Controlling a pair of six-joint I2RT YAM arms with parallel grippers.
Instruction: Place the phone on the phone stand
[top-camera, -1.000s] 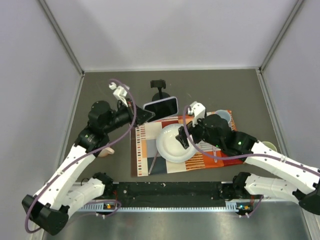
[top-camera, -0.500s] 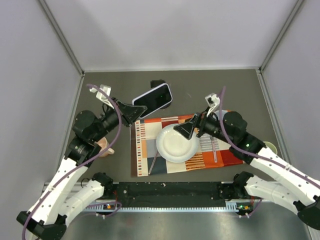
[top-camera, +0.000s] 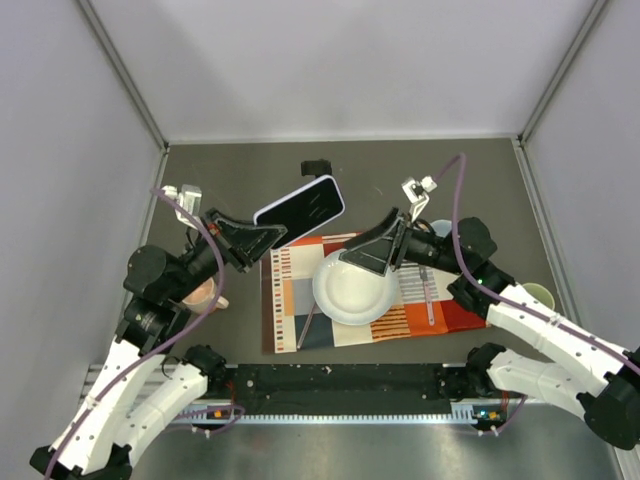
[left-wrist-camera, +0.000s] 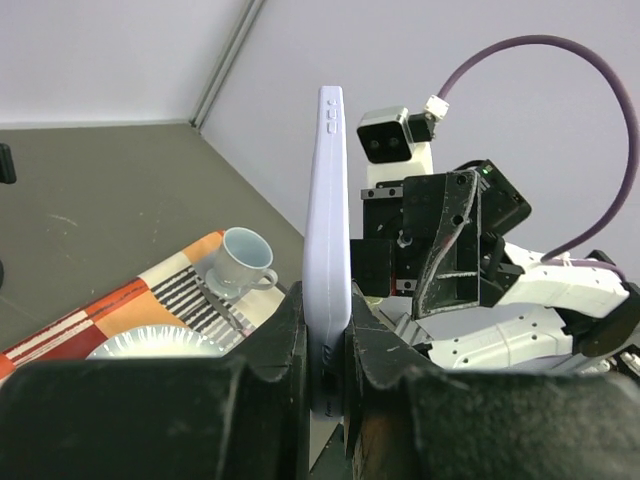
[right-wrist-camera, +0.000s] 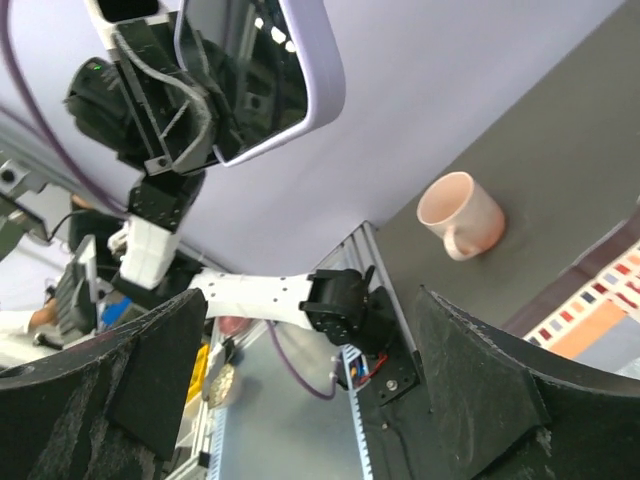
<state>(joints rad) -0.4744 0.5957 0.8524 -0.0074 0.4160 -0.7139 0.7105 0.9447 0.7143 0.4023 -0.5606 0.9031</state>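
The phone (top-camera: 300, 207) is up in the air above the placemat's far left corner, glossy screen facing up and to the right. My left gripper (top-camera: 268, 236) is shut on its lower end; in the left wrist view the lavender edge (left-wrist-camera: 328, 190) stands upright between the jaws (left-wrist-camera: 328, 335). The black phone stand (top-camera: 317, 167) sits on the table just behind the phone, partly hidden by it. My right gripper (top-camera: 372, 250) hovers open above the plate, pointing at the phone (right-wrist-camera: 268, 70). Nothing is between its fingers (right-wrist-camera: 478, 385).
A white plate (top-camera: 350, 290) lies on the striped orange placemat (top-camera: 290, 310), with cutlery beside it. A pale blue cup (left-wrist-camera: 246, 262) stands at the mat's far right. A pink mug (right-wrist-camera: 460, 214) sits to the left of the mat, and a pale cup (top-camera: 541, 293) at the far right.
My left arm has drawn back to the left and raised the phone off the stand area. My right gripper has lifted from the plate and swung up towards the phone, its jaws narrowing slightly.
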